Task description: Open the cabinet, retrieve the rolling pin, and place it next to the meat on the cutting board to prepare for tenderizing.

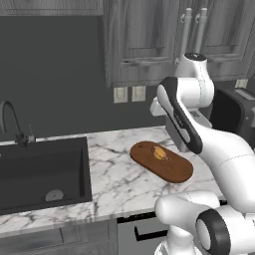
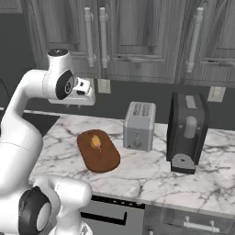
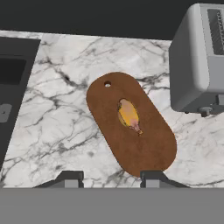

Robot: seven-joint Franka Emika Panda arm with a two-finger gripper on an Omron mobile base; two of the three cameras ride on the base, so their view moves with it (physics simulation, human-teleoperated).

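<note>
The board [image 3: 131,127] lies in the middle of the hand view, slanting from upper left to lower right, with the meat [image 3: 128,114] on its centre. The gripper [image 3: 111,178] sits at the bottom edge, its two fingertips [image 3: 70,178] apart; the board's lower end reaches to the right one in the picture, though the hand is well above the counter. In the right base view the hand [image 2: 82,92] hangs left of centre, above and left of the board [image 2: 98,150], below the cabinet [image 2: 137,41] with its doors shut and pale bar handles [image 2: 88,34] upright.

The counter [image 2: 151,170] is white marble with grey veins. A silver toaster [image 2: 139,125] stands just right of the board, a dark coffee machine [image 2: 187,131] further right. In the left base view a dark sink [image 1: 42,172] with a curved tap [image 1: 12,122] fills the left side. The wall behind is dark grey, with pale sockets [image 1: 129,93].

The jaws stand partly open, holding and touching nothing.
</note>
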